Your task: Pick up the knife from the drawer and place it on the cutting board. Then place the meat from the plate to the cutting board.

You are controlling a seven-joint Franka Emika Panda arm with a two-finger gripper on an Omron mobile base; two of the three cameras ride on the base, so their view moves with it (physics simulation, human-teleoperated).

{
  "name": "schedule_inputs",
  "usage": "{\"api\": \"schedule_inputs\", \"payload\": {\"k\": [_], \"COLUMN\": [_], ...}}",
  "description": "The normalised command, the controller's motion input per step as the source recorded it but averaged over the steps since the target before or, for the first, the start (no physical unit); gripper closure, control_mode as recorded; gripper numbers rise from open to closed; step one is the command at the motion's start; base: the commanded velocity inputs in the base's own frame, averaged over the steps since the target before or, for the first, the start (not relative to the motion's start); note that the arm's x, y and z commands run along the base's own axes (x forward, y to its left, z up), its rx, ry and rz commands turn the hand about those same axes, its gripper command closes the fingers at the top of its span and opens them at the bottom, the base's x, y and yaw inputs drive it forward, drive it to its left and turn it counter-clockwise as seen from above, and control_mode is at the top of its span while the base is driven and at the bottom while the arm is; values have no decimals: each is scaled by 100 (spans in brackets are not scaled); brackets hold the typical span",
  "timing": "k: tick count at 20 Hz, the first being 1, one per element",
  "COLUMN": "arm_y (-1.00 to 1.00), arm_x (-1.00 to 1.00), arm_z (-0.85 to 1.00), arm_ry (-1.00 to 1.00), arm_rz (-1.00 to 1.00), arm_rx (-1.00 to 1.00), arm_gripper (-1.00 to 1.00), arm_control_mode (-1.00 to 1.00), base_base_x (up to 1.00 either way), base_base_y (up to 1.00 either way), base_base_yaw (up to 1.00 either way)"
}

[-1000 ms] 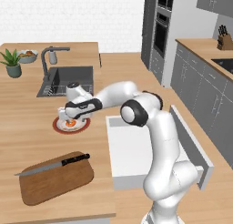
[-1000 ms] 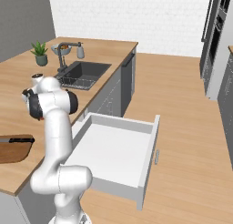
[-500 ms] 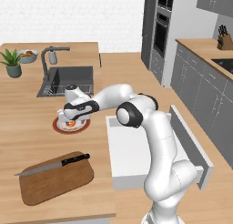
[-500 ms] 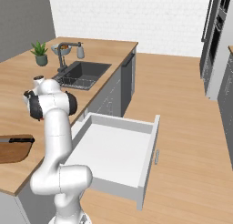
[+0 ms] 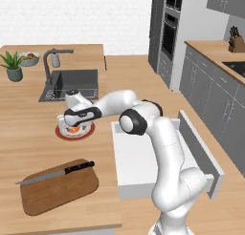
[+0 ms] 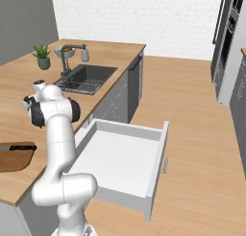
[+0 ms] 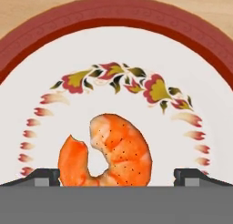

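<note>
The knife [image 5: 55, 173] lies on the cutting board [image 5: 60, 188] at the counter's front left, its black handle also in the right base view [image 6: 21, 147] on the board [image 6: 12, 159]. The plate [image 5: 62, 132] with a red-brown rim sits on the counter past the board. On it lies the meat [image 7: 111, 152], an orange curled lump, also seen under the hand [image 5: 75, 130]. My gripper [image 5: 72, 125] hangs low over the plate, open, its fingertips [image 7: 43, 176] standing wide on either side of the meat. The drawer [image 5: 146, 157] is pulled out, white inside [image 6: 120, 158].
A dark sink [image 5: 72, 83] with a faucet [image 5: 52, 57] lies behind the plate. A potted plant [image 5: 12, 67] and a bowl of food [image 5: 27, 58] stand at the back left. The drawer's grey front panel [image 5: 201, 153] juts into the aisle.
The hand has sunk a little lower over the plate. The jaws stayed wide.
</note>
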Motion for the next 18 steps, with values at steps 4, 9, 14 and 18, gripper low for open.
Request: {"api": "schedule_inputs", "payload": {"k": [4, 9, 14, 18], "arm_y": [5, -2, 0, 0], "arm_x": [7, 0, 2, -6], "arm_z": [-24, -45, -6, 0], "arm_ry": [0, 0, 0, 0], "arm_rz": [0, 0, 0, 0], "arm_rx": [0, -5, 0, 0], "arm_gripper": [-100, -100, 100, 100], "arm_control_mode": [-100, -100, -100, -100], "base_base_x": [0, 0, 0, 0], "base_base_y": [0, 0, 0, 0], "base_base_yaw": [0, 0, 0, 0]}}
